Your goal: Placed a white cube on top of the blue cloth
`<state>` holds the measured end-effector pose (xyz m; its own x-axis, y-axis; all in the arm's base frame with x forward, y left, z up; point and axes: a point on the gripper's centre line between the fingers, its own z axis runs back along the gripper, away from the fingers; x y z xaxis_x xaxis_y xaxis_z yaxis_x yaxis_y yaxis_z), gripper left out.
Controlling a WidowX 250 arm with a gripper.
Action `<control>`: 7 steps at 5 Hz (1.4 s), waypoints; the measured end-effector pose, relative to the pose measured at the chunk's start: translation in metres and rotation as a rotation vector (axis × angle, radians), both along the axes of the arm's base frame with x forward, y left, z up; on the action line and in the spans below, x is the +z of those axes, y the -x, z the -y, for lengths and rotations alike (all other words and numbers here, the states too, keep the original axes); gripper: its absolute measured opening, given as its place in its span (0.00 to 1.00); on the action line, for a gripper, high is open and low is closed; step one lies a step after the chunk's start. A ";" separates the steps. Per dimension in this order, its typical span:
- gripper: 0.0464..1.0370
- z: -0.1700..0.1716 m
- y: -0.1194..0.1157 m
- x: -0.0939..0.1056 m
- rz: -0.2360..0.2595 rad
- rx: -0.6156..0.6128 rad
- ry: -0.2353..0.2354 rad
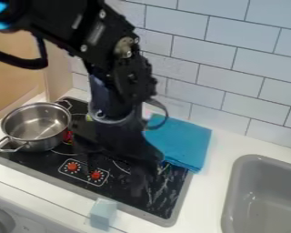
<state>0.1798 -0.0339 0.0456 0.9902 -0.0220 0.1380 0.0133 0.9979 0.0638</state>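
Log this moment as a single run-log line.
gripper over black stove; white cube by stove's front edge; blue cloth near tiled wall; metal pot on stove; cube not on cloth

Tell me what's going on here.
A black robot arm hangs over the stovetop, its gripper above the burners, clear of the pale cube. The cube sits at the stove's front edge, so it is not on the folded blue cloth, which lies at the back right of the stove. A metal pot stands on the left.
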 end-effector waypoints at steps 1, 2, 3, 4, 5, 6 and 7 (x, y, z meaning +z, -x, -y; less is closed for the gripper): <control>0.96 -0.001 0.001 -0.004 -0.014 0.005 -0.006; 0.96 -0.005 0.002 -0.016 -0.037 0.022 0.005; 0.96 -0.005 0.005 -0.029 -0.064 0.024 0.014; 0.96 -0.003 0.005 -0.038 -0.078 0.022 0.016; 0.96 -0.003 0.006 -0.045 -0.098 0.029 0.021; 0.90 -0.001 0.009 -0.051 -0.126 0.034 0.025; 0.60 0.000 0.008 -0.051 -0.117 0.032 0.010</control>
